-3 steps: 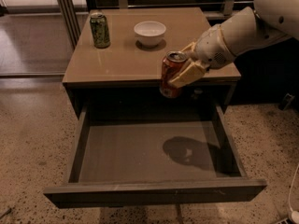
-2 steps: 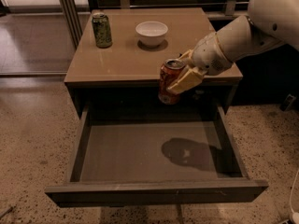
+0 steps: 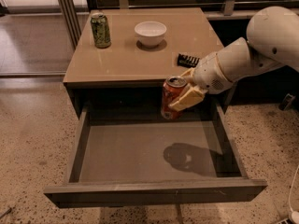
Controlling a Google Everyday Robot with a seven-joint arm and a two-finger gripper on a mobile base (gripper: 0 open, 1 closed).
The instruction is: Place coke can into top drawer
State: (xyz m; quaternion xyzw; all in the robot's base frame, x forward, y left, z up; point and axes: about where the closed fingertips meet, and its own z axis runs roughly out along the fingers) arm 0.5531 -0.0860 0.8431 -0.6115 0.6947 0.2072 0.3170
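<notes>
The coke can (image 3: 172, 96), red-orange with a silver top, hangs upright in the air over the back of the open top drawer (image 3: 154, 190). My gripper (image 3: 186, 94) is shut on the coke can from its right side, its tan fingers (image 3: 188, 99) wrapped around the can's body. The white arm reaches in from the right. The drawer is pulled fully out and its grey floor is bare, with the can's and arm's shadow on it right of centre.
On the tan cabinet top (image 3: 121, 59) stand a green patterned can (image 3: 100, 30) at the back left and a white bowl (image 3: 150, 33) at the back centre. A small black object (image 3: 188, 60) lies near the top's right edge. Speckled floor surrounds the cabinet.
The gripper with the coke can has moved down over the back right of the drawer. The view of the cabinet has stayed the same.
</notes>
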